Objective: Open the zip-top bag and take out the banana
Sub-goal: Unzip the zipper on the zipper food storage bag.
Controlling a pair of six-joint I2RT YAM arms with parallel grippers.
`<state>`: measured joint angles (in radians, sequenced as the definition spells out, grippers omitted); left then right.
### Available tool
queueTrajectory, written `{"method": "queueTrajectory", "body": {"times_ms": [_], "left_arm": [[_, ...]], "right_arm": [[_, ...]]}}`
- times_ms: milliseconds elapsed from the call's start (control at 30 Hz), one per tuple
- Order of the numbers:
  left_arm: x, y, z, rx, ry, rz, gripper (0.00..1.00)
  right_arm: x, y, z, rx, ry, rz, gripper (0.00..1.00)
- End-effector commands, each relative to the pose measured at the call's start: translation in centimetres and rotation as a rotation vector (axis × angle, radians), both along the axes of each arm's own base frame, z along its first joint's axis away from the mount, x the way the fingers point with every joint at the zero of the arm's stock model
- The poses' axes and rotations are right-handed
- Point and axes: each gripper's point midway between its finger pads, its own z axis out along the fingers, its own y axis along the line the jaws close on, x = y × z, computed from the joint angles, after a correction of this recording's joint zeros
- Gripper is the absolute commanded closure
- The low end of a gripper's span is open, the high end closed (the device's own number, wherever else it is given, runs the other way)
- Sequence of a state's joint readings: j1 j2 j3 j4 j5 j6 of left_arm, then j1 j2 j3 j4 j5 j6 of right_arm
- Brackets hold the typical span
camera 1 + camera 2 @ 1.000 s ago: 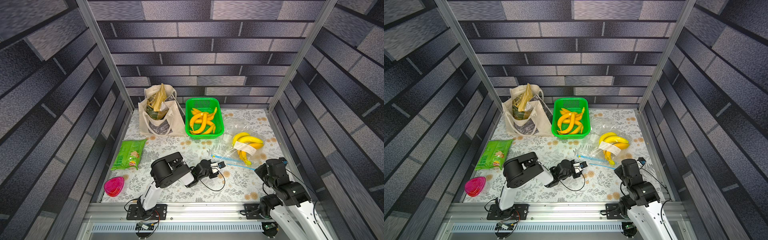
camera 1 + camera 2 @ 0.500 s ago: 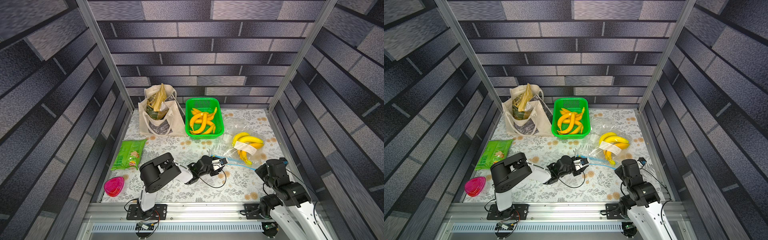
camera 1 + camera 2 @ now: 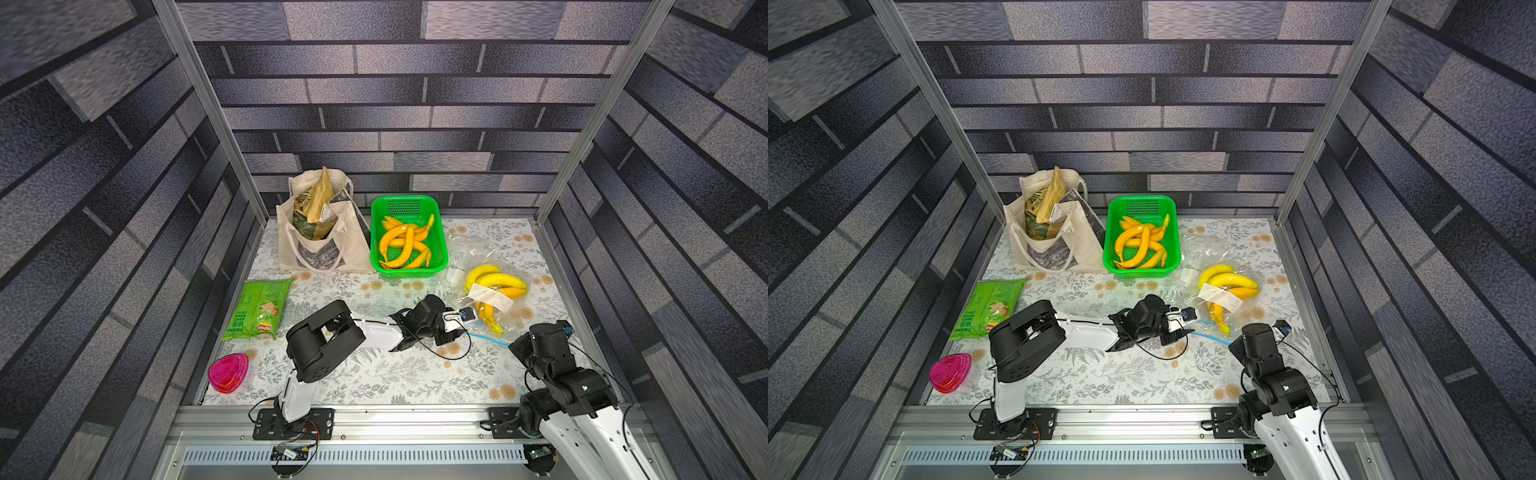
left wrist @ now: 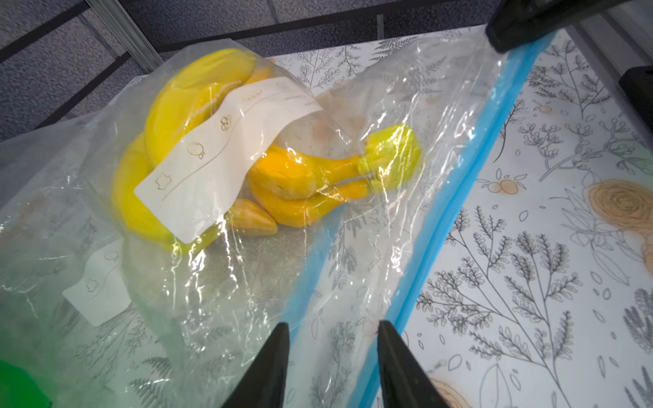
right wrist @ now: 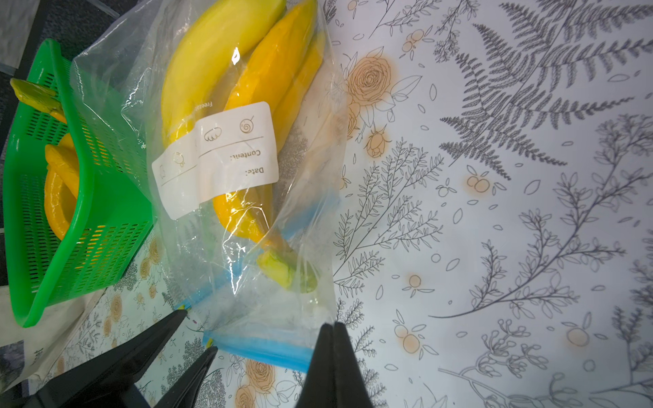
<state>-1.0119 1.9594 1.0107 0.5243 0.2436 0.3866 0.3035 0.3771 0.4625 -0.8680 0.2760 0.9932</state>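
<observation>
The banana [image 3: 496,281] bunch lies inside the clear zip-top bag [image 4: 371,247], on the right of the table [image 3: 374,382], just right of and nearer than the green basket [image 3: 442,249]; the bag's blue zip edge faces near; the left gripper [image 4: 334,326] stands half open astride that edge, gripping nothing; the right gripper [image 5: 332,328] is closed, seemingly pinching the zip's right end.

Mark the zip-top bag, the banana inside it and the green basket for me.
zip-top bag [image 4: 471,173], left wrist view, on its blue zip strip.
banana [image 4: 392,152], left wrist view, on the greenish stem end, inside the bag.
green basket [image 3: 409,272], in a top view, on its near wall.
</observation>
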Motion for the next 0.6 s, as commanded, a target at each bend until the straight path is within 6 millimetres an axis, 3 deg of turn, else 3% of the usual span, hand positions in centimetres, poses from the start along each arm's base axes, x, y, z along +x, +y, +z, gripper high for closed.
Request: {"method": "queueTrajectory", "body": {"times_ms": [0, 233, 333, 567], "left_arm": [[-0.7, -0.5, -0.2, 0.028, 0.02, -0.047, 0.54], [-0.1, -0.9, -1.0, 0.052, 0.002, -0.033, 0.57], [-0.7, -1.1, -0.9, 0.046, -0.024, -0.049, 0.49], [-3.1, -2.6, 0.3, 0.0, -0.034, -0.11, 0.44]], "right_arm": [[-0.3, -0.2, -0.7, -0.018, 0.015, 0.0, 1.0], [-0.3, -0.3, -1.0, -0.017, 0.019, -0.004, 1.0], [-0.3, -0.3, -1.0, -0.017, 0.019, -0.004, 1.0], [-0.2, -0.2, -0.9, -0.013, 0.015, -0.004, 1.0]]}}
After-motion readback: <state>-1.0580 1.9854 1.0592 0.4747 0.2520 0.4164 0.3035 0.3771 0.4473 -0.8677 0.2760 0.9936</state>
